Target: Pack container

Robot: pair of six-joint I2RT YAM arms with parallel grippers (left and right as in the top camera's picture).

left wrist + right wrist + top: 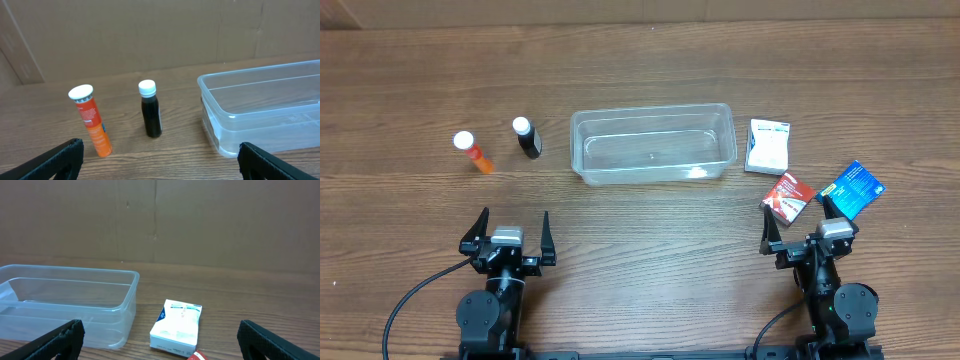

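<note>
The clear plastic container (653,144) stands empty at the table's middle; it also shows in the left wrist view (265,112) and the right wrist view (65,302). Left of it stand an orange tube with a white cap (474,152) (92,120) and a dark bottle with a white cap (528,138) (150,108). Right of it lie a white box (767,146) (177,325), a red packet (788,195) (199,356) and a blue packet (850,188). My left gripper (507,233) (160,162) is open and empty near the front edge. My right gripper (798,224) (160,342) is open and empty, just in front of the red packet.
The wooden table (650,260) runs under everything. A brown cardboard wall (150,35) stands behind the table. Black cables (410,300) trail from both grippers at the front edge.
</note>
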